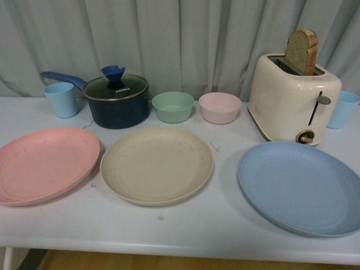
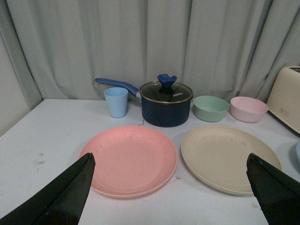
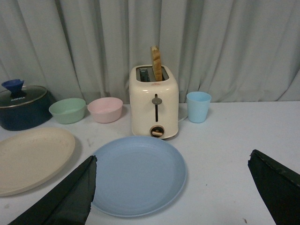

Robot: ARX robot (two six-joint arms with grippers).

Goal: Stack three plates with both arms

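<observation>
Three plates lie side by side on the white table, none touching: the pink plate (image 1: 45, 164) at the left, the beige plate (image 1: 156, 165) in the middle, the blue plate (image 1: 302, 187) at the right. Neither arm shows in the front view. In the left wrist view my left gripper (image 2: 171, 161) is open and empty, held back above the pink plate (image 2: 130, 159) and the beige plate (image 2: 229, 157). In the right wrist view my right gripper (image 3: 172, 161) is open and empty, held back from the blue plate (image 3: 136, 174); the beige plate (image 3: 30, 158) shows at the edge.
Behind the plates stand a light blue cup (image 1: 62, 99), a dark blue lidded saucepan (image 1: 116, 100), a green bowl (image 1: 173, 107), a pink bowl (image 1: 220, 107), a cream toaster (image 1: 293, 99) holding a bread slice (image 1: 302, 52), and a second blue cup (image 1: 343, 108). A grey curtain hangs behind.
</observation>
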